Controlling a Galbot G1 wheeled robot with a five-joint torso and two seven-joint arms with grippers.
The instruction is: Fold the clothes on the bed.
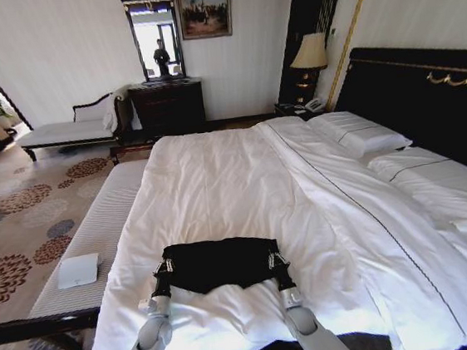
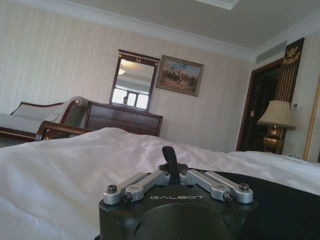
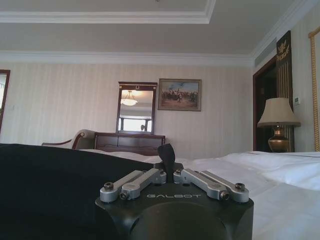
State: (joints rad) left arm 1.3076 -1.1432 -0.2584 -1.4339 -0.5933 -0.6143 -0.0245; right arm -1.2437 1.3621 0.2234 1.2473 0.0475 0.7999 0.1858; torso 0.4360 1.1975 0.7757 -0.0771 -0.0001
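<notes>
- The bed (image 1: pixel 243 182) has a white duvet (image 1: pixel 219 193) spread over it, two pillows (image 1: pixel 363 136) by the black headboard (image 1: pixel 426 96), and a strip of flat sheet running along the pillow side.
- The black top (image 1: pixel 220 264) lies on the duvet at the near edge of the bed, far from the pillows. It sits as a wide, short band, with its near edge dipping into a curve between the two grippers.
- The left gripper (image 1: pixel 165 268) is at the top's left end, touching the fabric. In the left wrist view the gripper (image 2: pixel 169 156) shows its fingers drawn together into one narrow dark tip, with black cloth just beside the gripper body. Whether cloth is pinched between the fingers cannot be told.
- The right gripper (image 1: pixel 274 260) is at the top's right end, also touching the fabric. In the right wrist view the gripper (image 3: pixel 166 154) likewise shows its fingers closed to a narrow tip, with black cloth (image 3: pixel 50 185) rising beside it. A grip on the cloth cannot be confirmed.
- Both arms reach onto the bed from its near edge, roughly parallel.
- A pale bench (image 1: pixel 98 239) stands along the bed's left side, with a white folded item (image 1: pixel 78 271) resting on it.
- A dark dresser (image 1: pixel 168 107) with a mirror (image 1: pixel 154 37) stands against the wall beyond the far side of the bed, and a lamp (image 1: pixel 310 54) stands near the headboard.
</notes>
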